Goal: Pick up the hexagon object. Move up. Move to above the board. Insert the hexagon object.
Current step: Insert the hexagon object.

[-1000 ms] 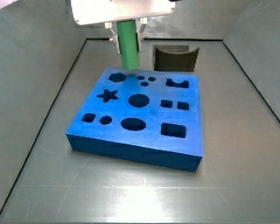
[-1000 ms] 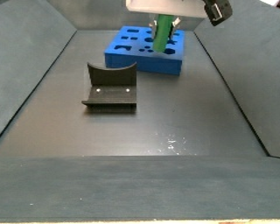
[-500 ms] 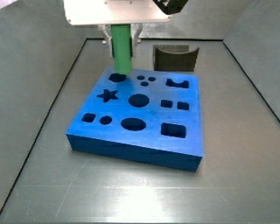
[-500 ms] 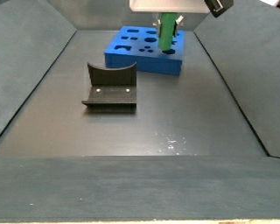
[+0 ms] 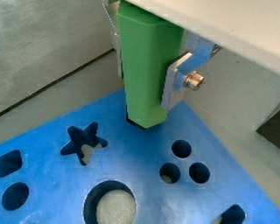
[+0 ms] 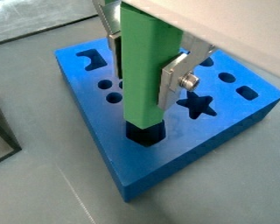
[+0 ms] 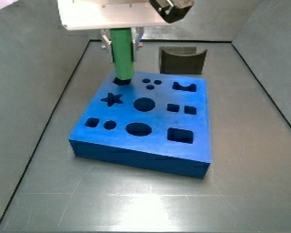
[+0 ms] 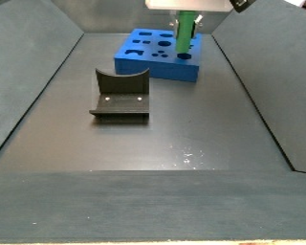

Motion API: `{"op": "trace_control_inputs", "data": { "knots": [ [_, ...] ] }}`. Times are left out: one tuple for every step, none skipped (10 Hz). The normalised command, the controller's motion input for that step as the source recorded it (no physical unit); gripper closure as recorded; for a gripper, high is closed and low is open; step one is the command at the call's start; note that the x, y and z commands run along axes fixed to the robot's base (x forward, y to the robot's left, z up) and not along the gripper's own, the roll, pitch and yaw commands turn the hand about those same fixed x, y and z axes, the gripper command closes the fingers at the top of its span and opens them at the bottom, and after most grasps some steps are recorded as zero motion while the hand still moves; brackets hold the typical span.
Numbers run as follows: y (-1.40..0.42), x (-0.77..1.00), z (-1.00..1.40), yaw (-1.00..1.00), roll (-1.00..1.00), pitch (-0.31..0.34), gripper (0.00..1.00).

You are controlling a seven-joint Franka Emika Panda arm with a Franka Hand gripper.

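Note:
The hexagon object (image 6: 143,70) is a tall bright green peg, held upright with my gripper (image 6: 143,80) shut on it; a silver finger (image 6: 173,77) presses its side. In both wrist views its lower end (image 5: 143,115) stands over a dark hole at a corner of the board (image 6: 219,131), next to the star cut-out (image 6: 199,105). The tip is at the hole's mouth; whether it is inside I cannot tell. In both side views the peg (image 7: 120,56) (image 8: 184,36) hangs from the gripper (image 7: 120,44) above the blue board (image 7: 142,146) (image 8: 149,65).
The dark fixture (image 7: 182,60) (image 8: 120,96) stands on the grey tray floor beside the board. Sloping tray walls (image 7: 45,100) close in on both sides. Other cut-outs in the board, such as a big circle (image 5: 111,203), lie near the peg.
The gripper has carried the peg slightly sideways toward the corner hole by the star. The board and the fixture have not moved.

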Motion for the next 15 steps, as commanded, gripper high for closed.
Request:
{"op": "trace_control_inputs", "data": {
  "knots": [
    [-0.1,0.1,-0.79,0.0,0.59,0.0,1.0],
    [-0.03,0.0,0.0,-0.03,0.13,-0.051,1.0],
    [0.0,0.01,-0.14,0.0,0.0,0.111,1.0],
    [-0.08,0.23,-1.0,0.0,0.0,0.229,1.0],
    [-0.05,0.31,-1.0,0.0,0.0,0.134,1.0],
    [-0.01,0.41,-1.0,0.0,0.0,0.034,1.0],
    [0.0,0.46,-1.0,0.0,0.0,0.0,1.0],
    [0.0,0.5,-1.0,0.0,0.0,0.0,1.0],
    [0.0,0.51,-1.0,0.0,0.0,0.0,1.0],
    [-0.04,0.51,-1.0,0.14,0.0,0.0,1.0],
    [-0.11,0.46,-1.0,0.43,-0.04,0.0,1.0],
    [0.0,0.0,-0.16,0.0,0.0,-0.174,1.0],
    [0.0,0.0,-0.07,0.0,0.0,0.074,1.0],
    [0.0,0.17,-0.96,0.07,0.0,0.311,1.0],
    [0.1,0.37,-0.84,0.2,0.0,0.369,1.0]
  ]
}}
